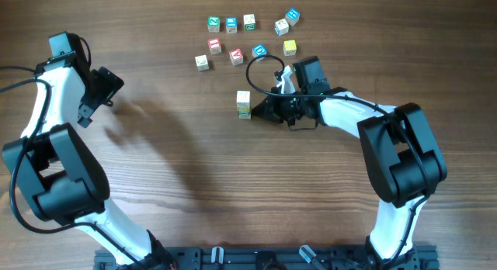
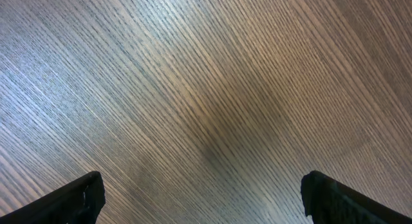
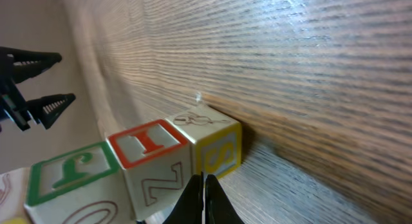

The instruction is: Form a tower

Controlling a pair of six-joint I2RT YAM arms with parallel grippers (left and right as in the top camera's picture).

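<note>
We saw the wooden table (image 1: 233, 192) with the left arm (image 1: 58, 165) at its left side and the right arm (image 1: 400, 154) at its right. The left gripper (image 1: 96, 107) hung over bare wood, well apart from every cube, its fingers spread wide and holding nothing. The right gripper (image 1: 262, 109) reached leftward, its fingers pressed together on nothing. Their tip lay just right of the tower (image 1: 244, 104), and we could not tell whether they touched it. The tower stood near the table's middle, a little to the far side. From the right wrist we saw its yellow cube (image 3: 219, 147) against the wood, then a red-marked cube (image 3: 151, 150), then a green-marked cube (image 3: 71, 176). Loose cubes (image 1: 231, 24) lay scattered farther back.
</note>
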